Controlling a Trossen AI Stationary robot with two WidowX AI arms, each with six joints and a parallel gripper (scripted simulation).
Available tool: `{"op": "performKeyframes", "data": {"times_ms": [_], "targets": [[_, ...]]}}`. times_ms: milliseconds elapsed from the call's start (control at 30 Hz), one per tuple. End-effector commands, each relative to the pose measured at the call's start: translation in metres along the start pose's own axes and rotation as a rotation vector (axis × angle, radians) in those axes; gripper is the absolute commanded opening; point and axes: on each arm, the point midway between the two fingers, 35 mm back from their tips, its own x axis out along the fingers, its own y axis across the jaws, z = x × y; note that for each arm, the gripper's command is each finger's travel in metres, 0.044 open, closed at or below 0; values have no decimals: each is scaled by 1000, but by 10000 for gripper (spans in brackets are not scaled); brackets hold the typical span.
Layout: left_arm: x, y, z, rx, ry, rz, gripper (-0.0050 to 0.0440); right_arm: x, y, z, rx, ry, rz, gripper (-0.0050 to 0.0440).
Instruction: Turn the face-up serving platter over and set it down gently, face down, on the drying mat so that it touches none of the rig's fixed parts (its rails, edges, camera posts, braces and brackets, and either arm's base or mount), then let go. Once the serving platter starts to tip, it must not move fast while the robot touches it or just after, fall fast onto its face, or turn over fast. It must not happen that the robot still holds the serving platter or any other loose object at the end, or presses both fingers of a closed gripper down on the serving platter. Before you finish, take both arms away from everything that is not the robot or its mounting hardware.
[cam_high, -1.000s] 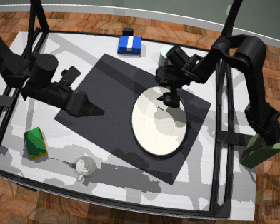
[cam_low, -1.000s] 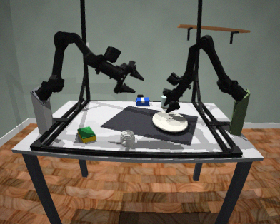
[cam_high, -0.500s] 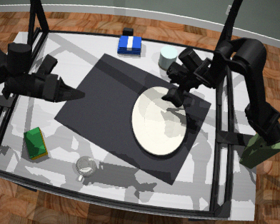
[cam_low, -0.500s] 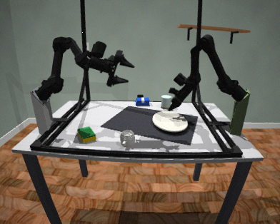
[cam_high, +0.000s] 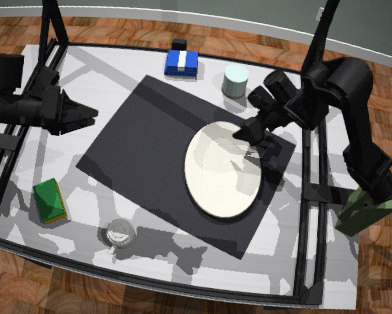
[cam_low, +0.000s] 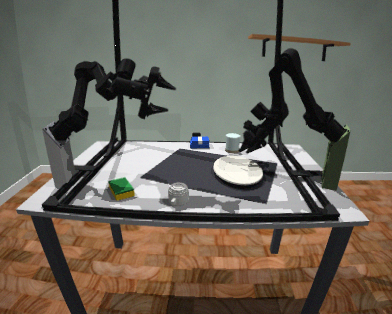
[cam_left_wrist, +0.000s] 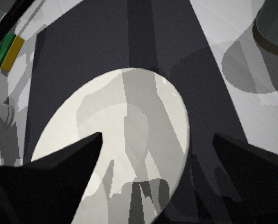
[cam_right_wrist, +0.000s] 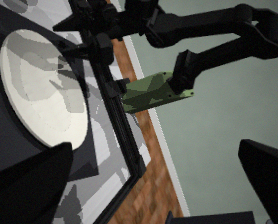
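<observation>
The cream serving platter lies flat on the right part of the dark drying mat. It also shows in the exterior view, the left wrist view and the right wrist view. My left gripper, on the arm with the green mount, is open and empty just above the platter's far right rim; its fingers frame the platter. My right gripper is open and empty, raised high over the table's left side, well away from the platter.
A blue and white box and a pale cup stand behind the mat. A green sponge and a clear glass lie front left. Black rails run close to the mat's right edge, beside the green mount.
</observation>
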Motion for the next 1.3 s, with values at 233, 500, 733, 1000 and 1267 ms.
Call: {"op": "performKeyframes", "data": {"times_ms": [233,500,733,1000,1267], "targets": [[-12,0,-8,161,-17,32,440,-21,16,11,-61,-30,43,440],[-19,1,-14,268,-16,49,440,-32,30,12,-89,-19,80,440],[-23,1,-17,321,-14,57,440,-37,38,14,-110,-14,100,440],[-27,2,-21,380,-12,66,440,-43,46,14,-132,-5,124,440],[-30,2,-23,423,-10,72,440,-47,53,15,-149,2,143,440]]}}
